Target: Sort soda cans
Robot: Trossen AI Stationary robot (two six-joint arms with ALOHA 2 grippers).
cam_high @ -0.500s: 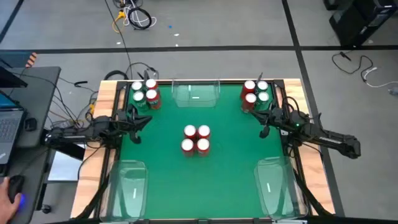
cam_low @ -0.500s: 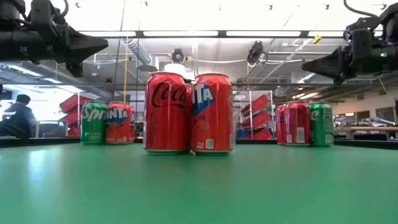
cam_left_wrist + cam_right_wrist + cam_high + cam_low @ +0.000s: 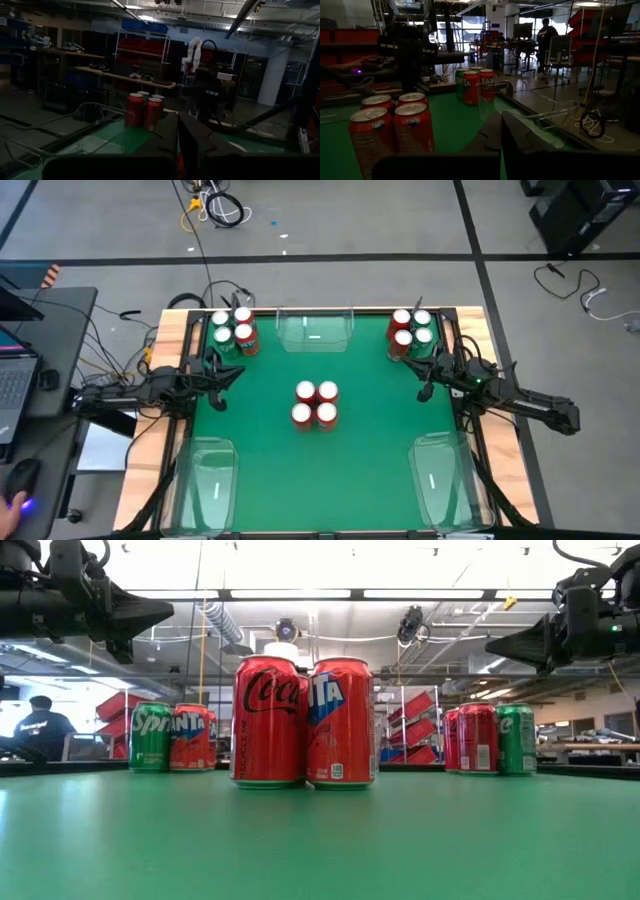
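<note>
Four red soda cans [image 3: 314,403] stand touching in a square at the middle of the green desk [image 3: 260,450], between the two arms and well apart from both. The left fingers [image 3: 228,375] and the right fingers [image 3: 424,380] hover closed and empty above the desk's sides. Clear trays [image 3: 211,480] lie at the near corners, with open green between them. Farther back, mixed red and green clusters [image 3: 232,330] fill both far corners beside another tray [image 3: 315,330]. A workshop with shelves lies beyond.
</note>
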